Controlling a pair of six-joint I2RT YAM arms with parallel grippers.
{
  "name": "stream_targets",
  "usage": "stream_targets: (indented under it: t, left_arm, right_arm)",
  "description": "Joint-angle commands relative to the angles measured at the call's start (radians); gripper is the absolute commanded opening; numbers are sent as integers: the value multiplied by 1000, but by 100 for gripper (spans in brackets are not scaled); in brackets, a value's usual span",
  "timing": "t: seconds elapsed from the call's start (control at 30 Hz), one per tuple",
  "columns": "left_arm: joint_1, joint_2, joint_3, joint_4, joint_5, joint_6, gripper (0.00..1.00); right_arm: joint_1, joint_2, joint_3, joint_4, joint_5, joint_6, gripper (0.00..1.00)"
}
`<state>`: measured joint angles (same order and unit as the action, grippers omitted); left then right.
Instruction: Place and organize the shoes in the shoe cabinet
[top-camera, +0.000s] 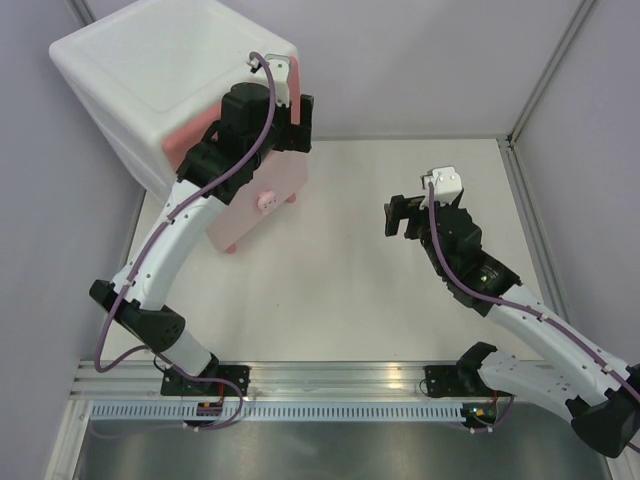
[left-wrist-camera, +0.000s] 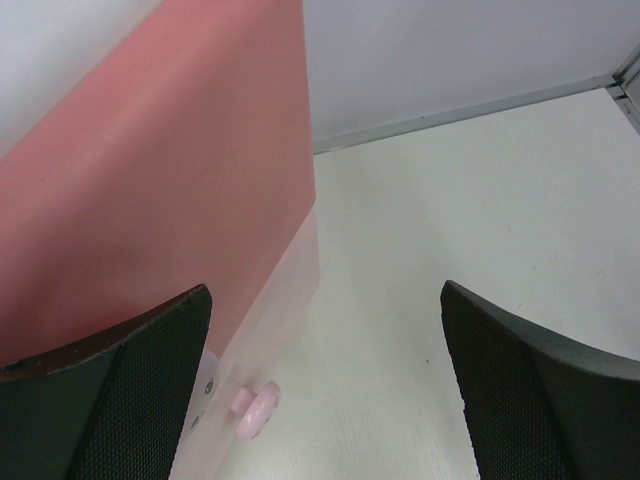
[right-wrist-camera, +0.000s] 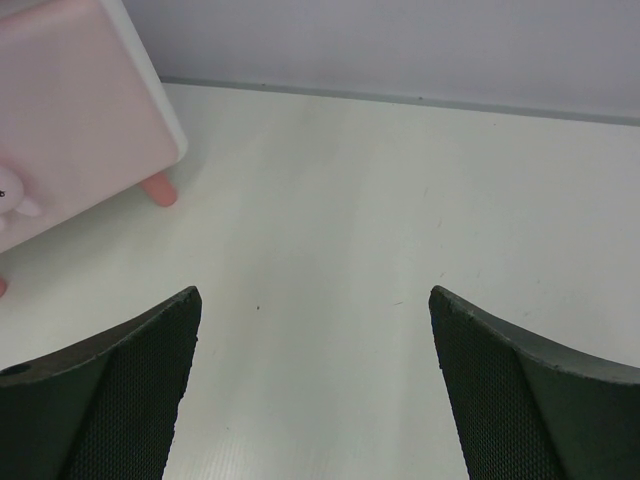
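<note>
The shoe cabinet (top-camera: 150, 70) stands at the far left of the table, white with pink drawer fronts (left-wrist-camera: 150, 200) and a bunny knob (top-camera: 267, 201) on the lower front. No shoes show in any view. My left gripper (top-camera: 298, 118) hangs open just in front of the upper drawer front, and its left finger (left-wrist-camera: 120, 400) is next to the pink panel with nothing between the jaws. My right gripper (top-camera: 402, 216) is open over bare table right of centre, pointing towards the cabinet (right-wrist-camera: 70, 120) and holding nothing.
A small pink cabinet foot (left-wrist-camera: 250, 410) rests on the white table (top-camera: 380, 300). Grey walls close in the back and both sides. A metal rail (top-camera: 330, 378) with both arm bases runs along the near edge.
</note>
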<state>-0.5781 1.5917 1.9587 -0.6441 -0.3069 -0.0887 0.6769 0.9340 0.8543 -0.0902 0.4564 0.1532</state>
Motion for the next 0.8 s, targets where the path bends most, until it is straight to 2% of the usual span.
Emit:
stream_targets:
  t: [0.0,0.43,0.77]
  left_arm:
    - [61,-24,42,23,-100,29,100]
    - [61,-174,-43,27,12,3,100]
    - [61,-357,-182,23,-53,-43,100]
  right_arm:
    - [-14,5,46,33,-22,9,98]
    - [-60,20,40,53,-18,60,98]
    - [-112,83,38,81,-16,150,98]
